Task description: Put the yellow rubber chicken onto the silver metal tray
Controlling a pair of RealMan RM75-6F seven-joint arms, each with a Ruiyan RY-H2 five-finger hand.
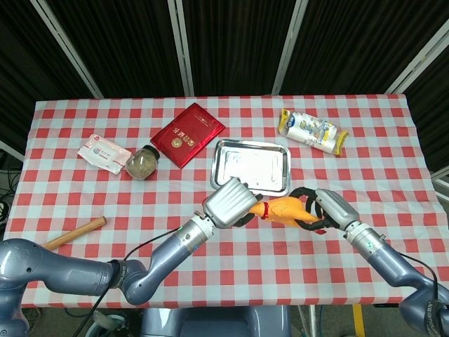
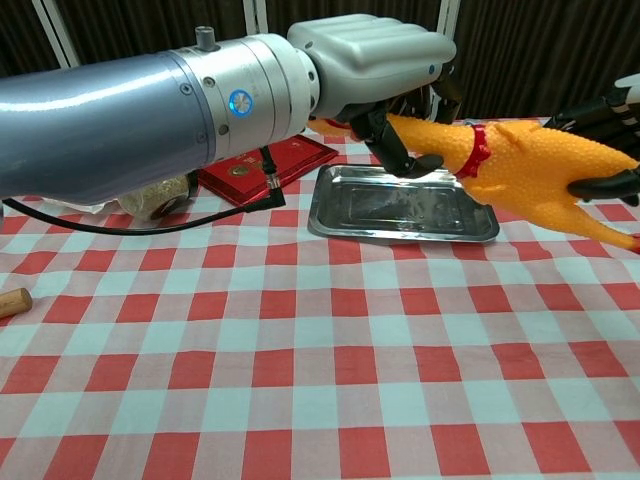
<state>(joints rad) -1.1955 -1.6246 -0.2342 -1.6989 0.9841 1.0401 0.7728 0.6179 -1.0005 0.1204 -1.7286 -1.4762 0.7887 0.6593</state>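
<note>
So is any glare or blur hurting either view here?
Head view: sharp and evenly lit, with mild glare on the silver metal tray. Chest view: the left arm looms large, with bright highlights, hiding the table's far left; the yellow rubber chicken stays crisp.

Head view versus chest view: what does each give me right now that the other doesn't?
Only the head view shows the whole tabletop: the white snack bag at the far right, the white tissue pack at the far left, and all four edges of the silver metal tray.

Only the chest view shows height: the yellow rubber chicken hangs above the cloth, not touching the tray.

Both show the left hand holding the chicken's neck end, the right hand at its body, the red booklet, the jar and the wooden handle.
</note>
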